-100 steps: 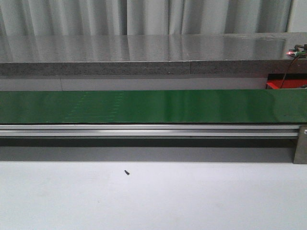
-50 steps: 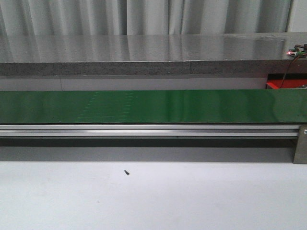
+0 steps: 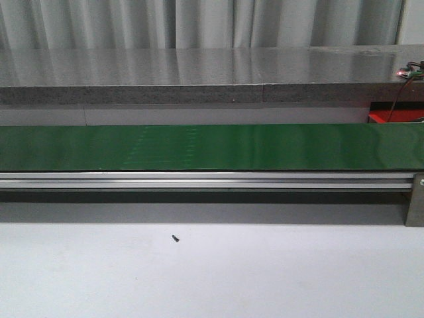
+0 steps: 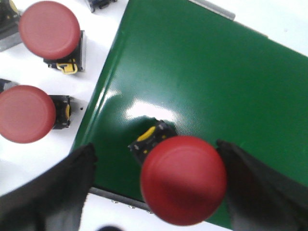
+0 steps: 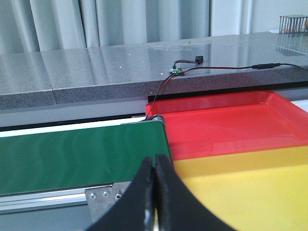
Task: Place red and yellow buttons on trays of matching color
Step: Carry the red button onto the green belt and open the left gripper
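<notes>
Left jaws astride red button [image 4: 183,179]

A green belt [image 3: 212,147] runs across the front view on a metal rail [image 3: 205,180]. Behind the belt there is a grey stone counter [image 3: 199,73], with curtains [image 3: 199,23] behind it. In front of the belt, a small dark speck [image 3: 175,238] lies on the white table [image 3: 265,271].
</notes>
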Robot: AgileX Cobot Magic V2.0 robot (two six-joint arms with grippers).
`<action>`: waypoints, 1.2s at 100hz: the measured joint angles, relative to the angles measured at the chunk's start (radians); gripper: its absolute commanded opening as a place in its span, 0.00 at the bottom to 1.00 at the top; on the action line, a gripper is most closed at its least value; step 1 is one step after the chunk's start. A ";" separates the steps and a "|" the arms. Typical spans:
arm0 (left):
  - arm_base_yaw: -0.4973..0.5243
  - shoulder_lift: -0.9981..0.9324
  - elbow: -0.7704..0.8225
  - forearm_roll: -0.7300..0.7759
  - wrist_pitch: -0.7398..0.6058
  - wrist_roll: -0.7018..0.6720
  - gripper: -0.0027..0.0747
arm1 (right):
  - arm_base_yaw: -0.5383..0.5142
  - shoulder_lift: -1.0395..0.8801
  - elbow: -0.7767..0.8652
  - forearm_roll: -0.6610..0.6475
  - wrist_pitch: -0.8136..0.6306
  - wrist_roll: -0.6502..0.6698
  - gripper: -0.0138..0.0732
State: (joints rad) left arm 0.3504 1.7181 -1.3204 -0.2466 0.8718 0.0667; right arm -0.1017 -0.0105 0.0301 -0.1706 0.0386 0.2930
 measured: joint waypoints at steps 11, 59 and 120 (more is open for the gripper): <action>-0.002 -0.022 -0.007 -0.016 -0.002 0.000 0.82 | 0.000 0.000 0.000 0.000 0.000 0.000 0.02; 0.040 -0.178 -0.007 -0.007 0.020 0.002 0.82 | 0.000 0.000 0.000 0.000 0.000 0.000 0.02; 0.263 -0.191 -0.003 0.025 0.082 0.024 0.82 | 0.000 0.000 0.000 0.000 0.000 0.000 0.02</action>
State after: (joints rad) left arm 0.6136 1.5276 -1.3234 -0.2219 0.9542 0.0904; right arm -0.1017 -0.0105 0.0301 -0.1706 0.0386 0.2930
